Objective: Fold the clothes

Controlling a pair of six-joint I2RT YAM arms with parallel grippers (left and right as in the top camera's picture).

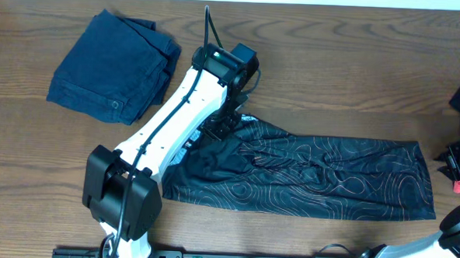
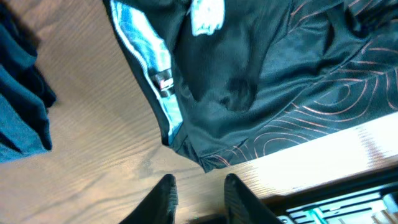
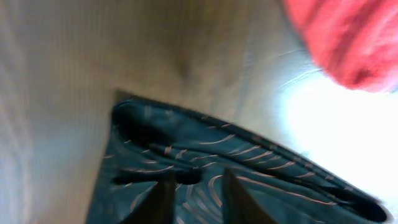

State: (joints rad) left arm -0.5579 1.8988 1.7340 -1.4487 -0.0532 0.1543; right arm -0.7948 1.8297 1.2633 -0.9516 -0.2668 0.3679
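Across the middle of the table [image 1: 333, 79] | jersey [image 1: 313, 175] lies as a long band | my left gripper [image 2: 200, 198] parted, empty, beside one end | my right gripper [image 3: 194, 196] parted, empty, over the other | likely placed to halve it.

I see the jersey [image 1: 321, 176] black with thin orange contour lines, pale blue inside its collar. The denim garment [image 1: 112, 65] is plain navy, the other cloth [image 3: 348, 37] red-pink, the table [image 1: 334, 71] brown woodgrain, my fingers [image 2: 163, 199] black.

My overhead view is sharp, evenly lit; right wrist view blurred, glare whitening the surface [image 3: 333, 140] lower right
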